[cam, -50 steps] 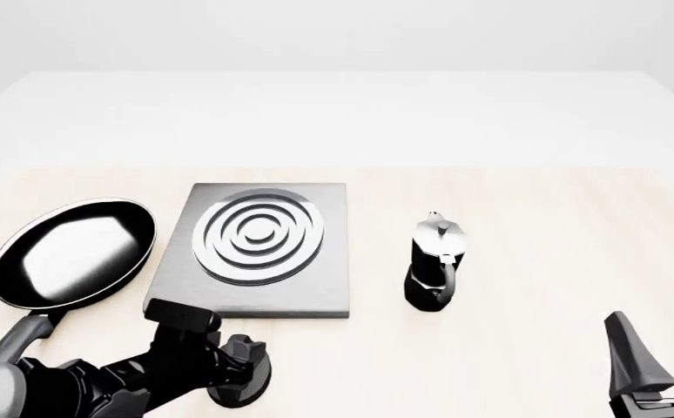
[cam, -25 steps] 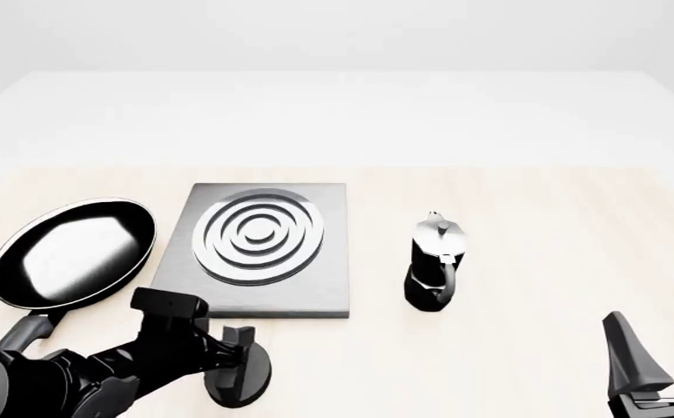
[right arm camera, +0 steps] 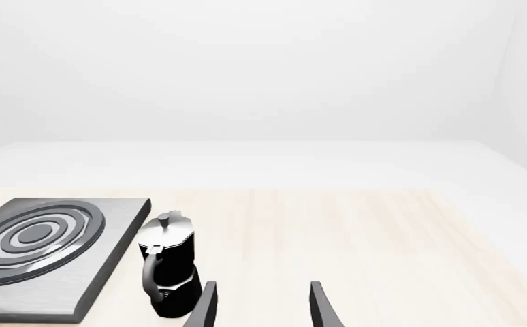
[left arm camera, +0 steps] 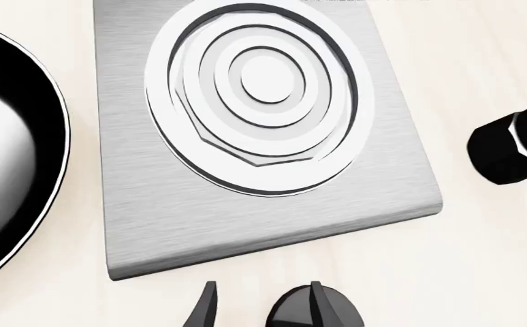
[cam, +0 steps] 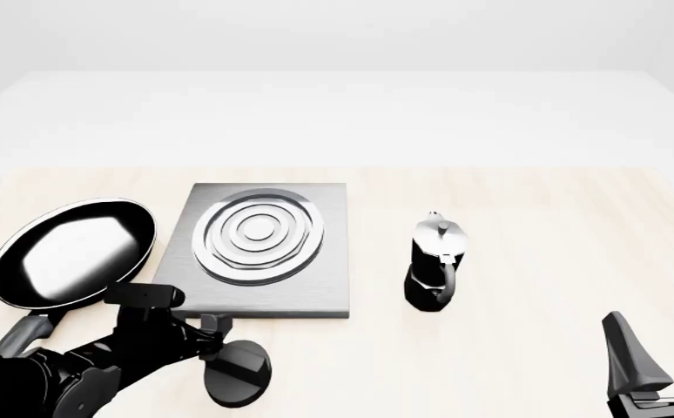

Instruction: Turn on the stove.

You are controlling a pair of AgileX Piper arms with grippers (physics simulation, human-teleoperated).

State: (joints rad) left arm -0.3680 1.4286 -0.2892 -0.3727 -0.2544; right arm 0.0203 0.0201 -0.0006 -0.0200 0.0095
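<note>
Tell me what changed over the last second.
The left gripper pulled back leftward off the knob, which now shows clear of the fingers; whether it turned is unclear. Stove slab, frying pan, moka pot and right gripper stayed put.

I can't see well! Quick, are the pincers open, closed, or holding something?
Left pincer: open, at the knob, holding nothing.
Right pincer: open, empty.

- I am operating in a simulated kitchen test cell: plain white walls, pale wooden bench point(cam: 546, 226).
- Kitchen indicators: stove point(cam: 261, 248), frying pan point(cam: 70, 252), moka pot point(cam: 437, 261).
</note>
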